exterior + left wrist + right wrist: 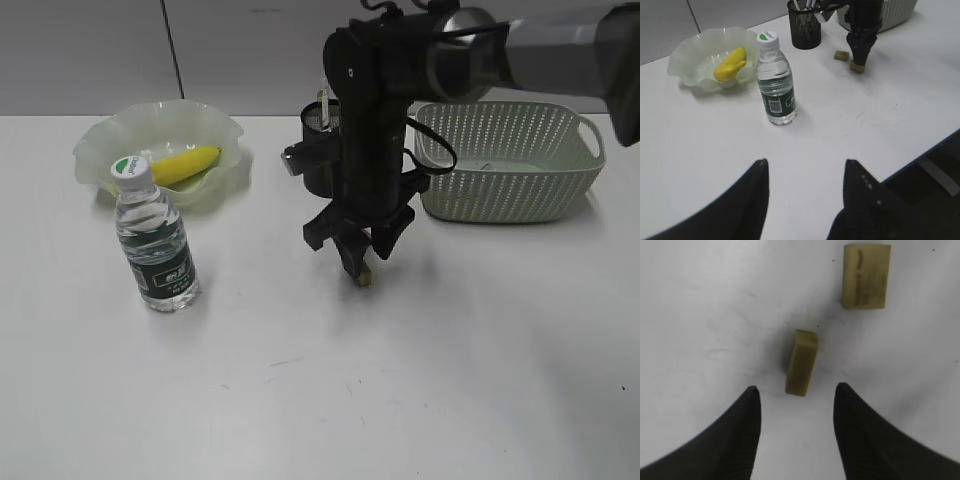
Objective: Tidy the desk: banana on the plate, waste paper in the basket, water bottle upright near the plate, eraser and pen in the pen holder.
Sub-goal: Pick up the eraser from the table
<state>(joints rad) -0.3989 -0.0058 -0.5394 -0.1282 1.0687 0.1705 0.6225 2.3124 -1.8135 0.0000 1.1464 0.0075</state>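
At the middle of the table [480, 380], the right gripper [362, 262] hangs fingers-down over a small olive-tan eraser [801, 362], its two dark fingers [737, 440] spread apart and holding nothing; the right wrist view shows the block standing on its narrow edge in the gap ahead of the fingertips, not yet between them. A second eraser [866, 276] lies flat at about one o'clock from the first, near but apart, with faint dark print on its broad face.

Both blocks look light, matt and slightly rubbery, so they should grip without slipping, though the standing one could topple at a nudge. The best hold seems to be across its two broad faces, with the fingers brought down either side.

The black wire-mesh pen holder [804, 31] stands at roughly eleven o'clock from the erasers, with a pen-like stick inside. The clear ribbed water bottle [154, 238] stands upright beside the pale green wavy-rimmed plate [100, 140], which cradles the smooth yellow banana [185, 164]. The perforated sage basket [520, 190] sits at two o'clock. The left gripper [805, 175] hovers over bare table, its fingers parted and empty.
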